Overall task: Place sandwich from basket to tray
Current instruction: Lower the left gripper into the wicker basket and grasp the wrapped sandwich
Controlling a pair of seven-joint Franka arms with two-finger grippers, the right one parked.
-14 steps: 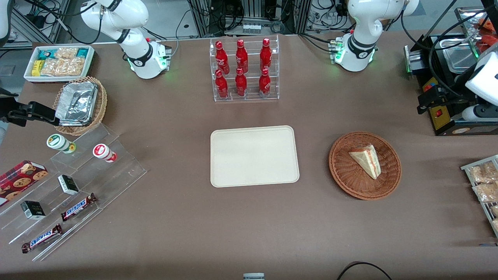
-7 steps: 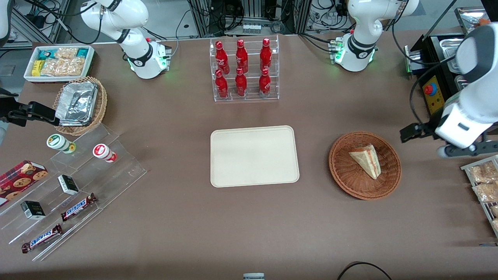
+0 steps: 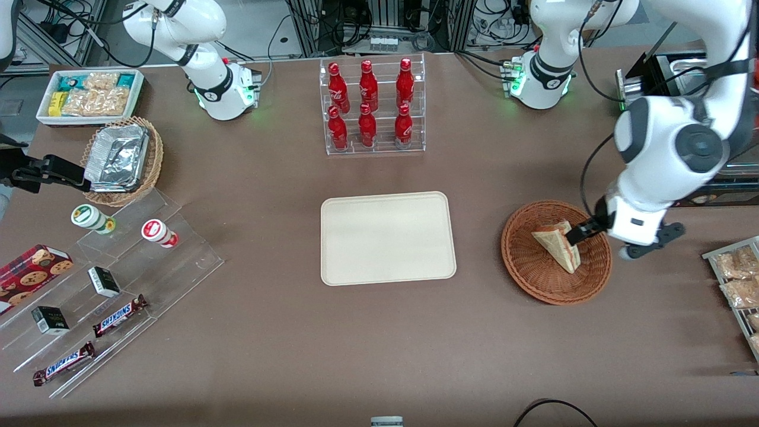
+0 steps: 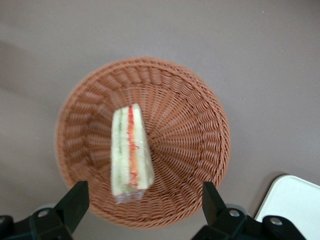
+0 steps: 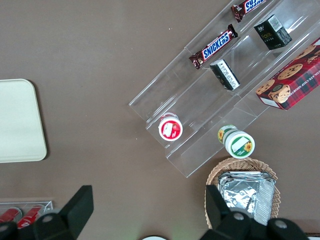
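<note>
One sandwich (image 4: 130, 150) lies well below your gripper's (image 4: 141, 200) spread, empty fingers (image 4: 75, 199), in the basket (image 4: 200, 130).

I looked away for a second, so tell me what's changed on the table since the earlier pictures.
The left arm swung in from the working arm's end of the table, and its gripper now hangs open over the basket, above the sandwich, without holding it. The sandwich, the basket and the bare tray lie where they were.
</note>
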